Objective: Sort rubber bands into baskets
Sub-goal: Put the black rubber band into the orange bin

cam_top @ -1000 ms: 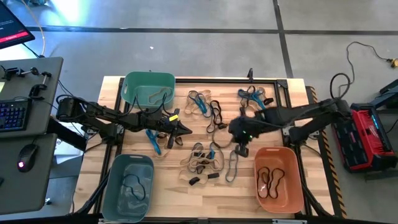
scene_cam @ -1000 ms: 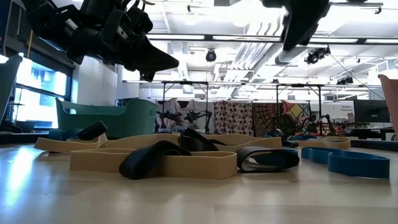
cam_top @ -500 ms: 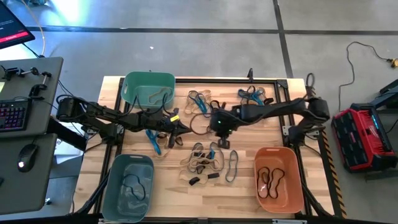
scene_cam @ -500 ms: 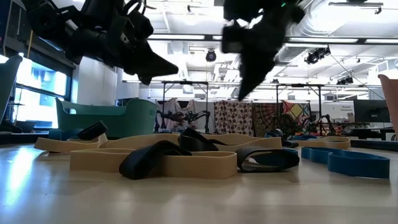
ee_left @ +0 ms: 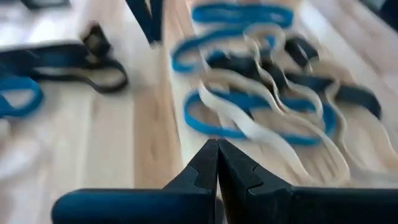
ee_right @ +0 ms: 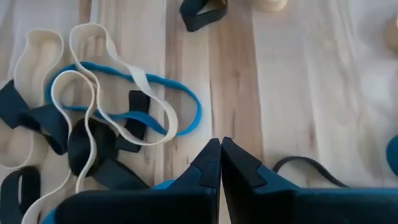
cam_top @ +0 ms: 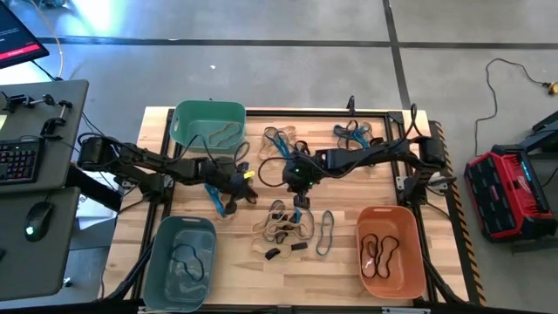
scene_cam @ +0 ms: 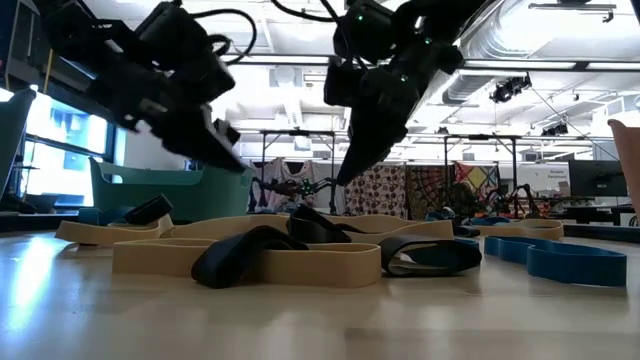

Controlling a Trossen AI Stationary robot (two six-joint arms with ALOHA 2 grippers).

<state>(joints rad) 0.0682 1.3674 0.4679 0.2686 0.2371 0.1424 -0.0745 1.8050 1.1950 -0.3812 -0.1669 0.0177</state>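
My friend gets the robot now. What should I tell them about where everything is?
Left gripper: shut, empty, above the table left of the middle pile.
Right gripper: shut, empty, over the middle, just above the pile of bands.
Baskets: teal one at the far left holds a tan band, grey-blue one at the near left holds a dark band, orange one at the near right holds dark bands.
Left to do: most bands are unsorted, in the middle pile and two far clusters.
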